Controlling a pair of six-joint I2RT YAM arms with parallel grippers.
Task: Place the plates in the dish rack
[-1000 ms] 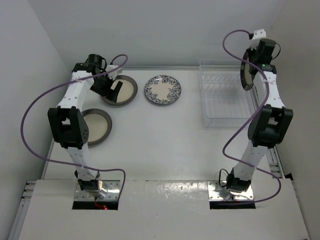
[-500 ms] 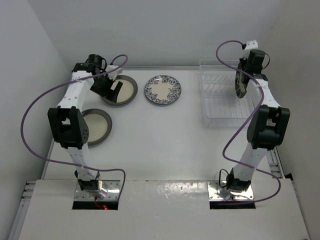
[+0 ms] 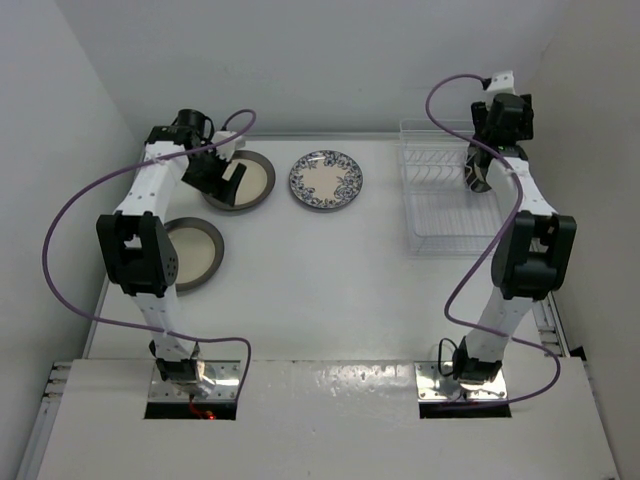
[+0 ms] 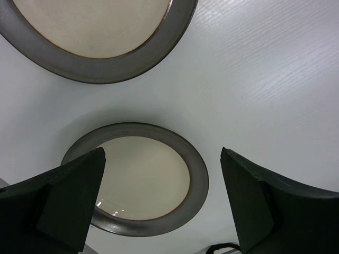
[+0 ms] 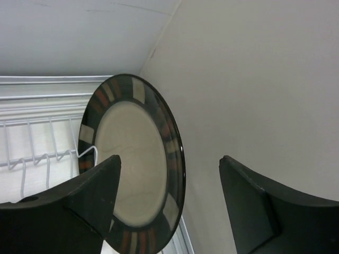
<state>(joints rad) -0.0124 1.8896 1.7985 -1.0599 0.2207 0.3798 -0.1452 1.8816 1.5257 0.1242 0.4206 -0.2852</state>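
Note:
The cream plate with the black striped rim (image 5: 132, 159) stands on edge in the white wire dish rack (image 3: 440, 205), against its right side. My right gripper (image 5: 170, 161) is open, with the plate's rim between its parted fingers, closer to the left one. From above, that gripper (image 3: 482, 165) hangs over the rack's back right part. Two grey-rimmed cream plates (image 3: 240, 180) (image 3: 195, 252) lie flat at the left. My left gripper (image 3: 225, 178) hovers open over the far one, and its wrist view shows both plates (image 4: 95, 37) (image 4: 137, 180). The blue floral plate (image 3: 326, 180) lies flat at the centre back.
White walls close in the table on the left, back and right; the right wall (image 5: 254, 79) stands just to the right of the rack. Purple cables loop off both arms. The rack's wire tines (image 5: 32, 159) show to the left of the standing plate.
My right arm has held the striped plate at the rack, and its jaws have opened off it. The left arm has not moved.

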